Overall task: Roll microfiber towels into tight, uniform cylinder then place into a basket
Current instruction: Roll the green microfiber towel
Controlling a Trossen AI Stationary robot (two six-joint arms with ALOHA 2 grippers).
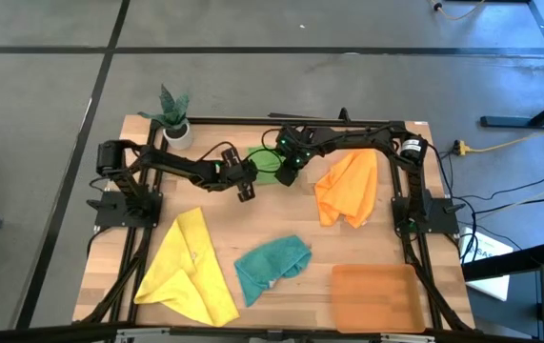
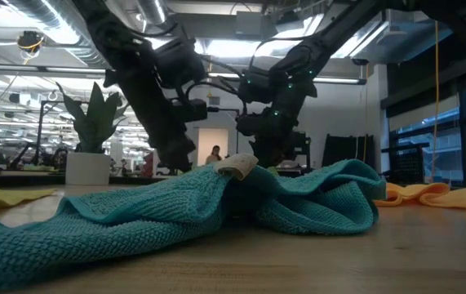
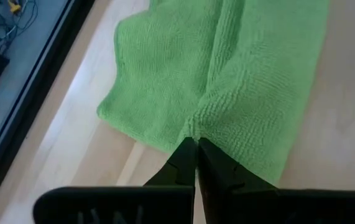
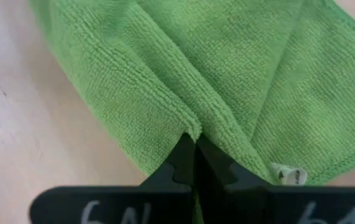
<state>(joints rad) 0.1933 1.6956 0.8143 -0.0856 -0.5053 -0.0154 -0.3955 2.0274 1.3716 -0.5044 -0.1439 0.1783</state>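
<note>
The green towel lies crumpled on the table's far middle, between my two grippers. My left gripper is shut at its near left edge, and the left wrist view shows the cloth spreading away from the tips. My right gripper is shut at the towel's right edge. The orange towel, yellow towel and teal towel lie loose on the table. The basket stands at the near right. My left gripper pinches a small raised fold at the green towel's edge between its two fingertips, slanting down from the table's left. The rest of the towel lies on the table. How many layers it holds cannot be told. My right gripper pinches a gathered fold at the towel's edge between its fingertips, coming steeply from above on the right side. A white label shows beside the fingers. The towel rests on the table, with creases running away from the pinch.
A white plant pot stands at the far left corner. In the low view the teal towel fills the foreground and hides the green one. Bare wood shows between the yellow and teal towels and beside the basket.
</note>
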